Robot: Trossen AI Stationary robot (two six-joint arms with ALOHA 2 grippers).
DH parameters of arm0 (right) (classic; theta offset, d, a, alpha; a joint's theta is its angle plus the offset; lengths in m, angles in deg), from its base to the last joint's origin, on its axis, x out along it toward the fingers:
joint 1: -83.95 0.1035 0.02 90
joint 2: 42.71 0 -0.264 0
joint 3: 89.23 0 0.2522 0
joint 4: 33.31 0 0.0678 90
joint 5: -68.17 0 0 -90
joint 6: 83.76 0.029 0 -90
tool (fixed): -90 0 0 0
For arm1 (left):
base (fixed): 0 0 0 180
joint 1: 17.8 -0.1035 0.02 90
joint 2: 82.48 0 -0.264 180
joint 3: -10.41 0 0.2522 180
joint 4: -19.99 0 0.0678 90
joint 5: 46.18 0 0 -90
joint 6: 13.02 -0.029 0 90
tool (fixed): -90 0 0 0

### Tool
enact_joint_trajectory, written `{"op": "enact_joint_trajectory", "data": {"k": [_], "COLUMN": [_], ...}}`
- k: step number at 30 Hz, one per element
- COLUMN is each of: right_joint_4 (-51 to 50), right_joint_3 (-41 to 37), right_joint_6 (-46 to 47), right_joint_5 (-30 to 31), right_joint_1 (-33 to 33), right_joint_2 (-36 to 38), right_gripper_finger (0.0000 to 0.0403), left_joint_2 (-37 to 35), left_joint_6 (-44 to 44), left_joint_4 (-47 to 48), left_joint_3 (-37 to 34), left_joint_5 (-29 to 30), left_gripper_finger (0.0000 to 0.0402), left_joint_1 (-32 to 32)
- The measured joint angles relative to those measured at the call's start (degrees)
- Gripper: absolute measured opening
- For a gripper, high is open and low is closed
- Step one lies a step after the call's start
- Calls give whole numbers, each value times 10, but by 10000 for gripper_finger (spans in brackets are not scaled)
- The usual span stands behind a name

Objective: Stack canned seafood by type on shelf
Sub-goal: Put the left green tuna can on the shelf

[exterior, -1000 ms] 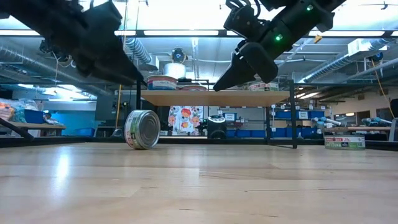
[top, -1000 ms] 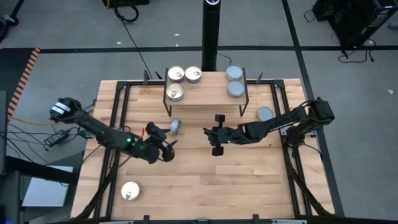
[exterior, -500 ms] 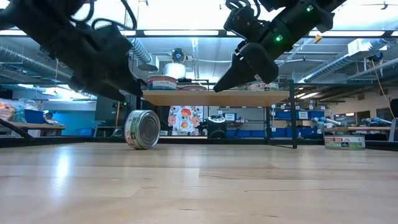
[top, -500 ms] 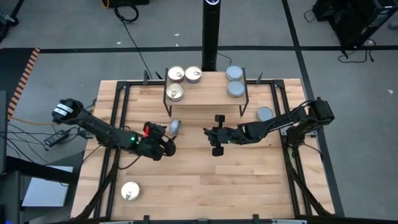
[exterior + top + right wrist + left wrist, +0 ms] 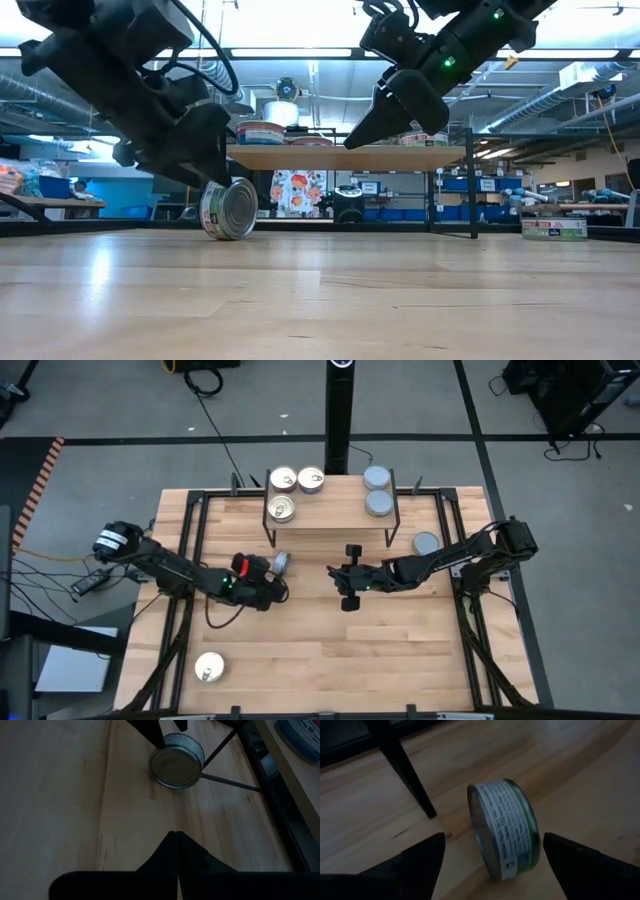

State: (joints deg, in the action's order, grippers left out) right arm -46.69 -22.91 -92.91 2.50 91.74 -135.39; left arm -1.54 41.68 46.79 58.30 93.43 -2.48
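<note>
1. The left gripper (image 5: 272, 586) is hovering with its fingers spread wide, just beside a tin on its edge (image 5: 282, 564) on the tabletop (image 5: 320, 650), near the front-left leg of the shelf (image 5: 330, 510).
2. The tin looks ready to roll, so the fingers should probably straddle its 2 flat faces and settle squarely before pressing in; a push on the curved side would likely send it off.
3. In the left wrist view the tin (image 5: 505, 827) is sitting between the 2 fingertips, untouched, showing a dull grey face and a green-and-white paper label round its rim.
4. The right gripper (image 5: 347, 582) is waiting over mid-tabletop, fingers pressed together, holding nothing.
5. On the shelf, 3 shiny gold-lidded tins (image 5: 296, 492) are lying flat at the left and 2 matte blue-grey ones (image 5: 377, 491) at the right.
6. Another blue-grey tin (image 5: 426, 544) is lying right of the shelf, and a gold-lidded tin (image 5: 209, 667) near the front-left corner.
7. The shelf is pale smooth wood on thin black wire legs.
</note>
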Motion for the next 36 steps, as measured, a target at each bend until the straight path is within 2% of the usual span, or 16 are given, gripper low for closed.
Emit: {"op": "enact_joint_trajectory", "data": {"k": [12, 18, 24, 31, 36], "right_joint_4": [10, 9, 10, 9, 9], "right_joint_3": [-6, -6, -6, -6, -6], "right_joint_6": [0, 0, 0, 0, -10], "right_joint_5": [0, -1, -1, -1, 0], "right_joint_1": [0, 0, 0, 0, 0], "right_joint_2": [-1, -1, -1, -1, -1], "right_gripper_finger": [4, 4, 4, 4, 4], "left_joint_2": [21, 52, 66, 63, 63], "left_joint_6": [-3, -18, -43, -111, -185], "left_joint_4": [-24, -47, -69, -75, -76], "left_joint_3": [0, 0, 0, 10, 34], "left_joint_5": [-19, -44, -59, -62, -68], "left_gripper_finger": [346, 329, 271, 143, 144], "left_joint_1": [-21, -36, -41, -39, -28]}}
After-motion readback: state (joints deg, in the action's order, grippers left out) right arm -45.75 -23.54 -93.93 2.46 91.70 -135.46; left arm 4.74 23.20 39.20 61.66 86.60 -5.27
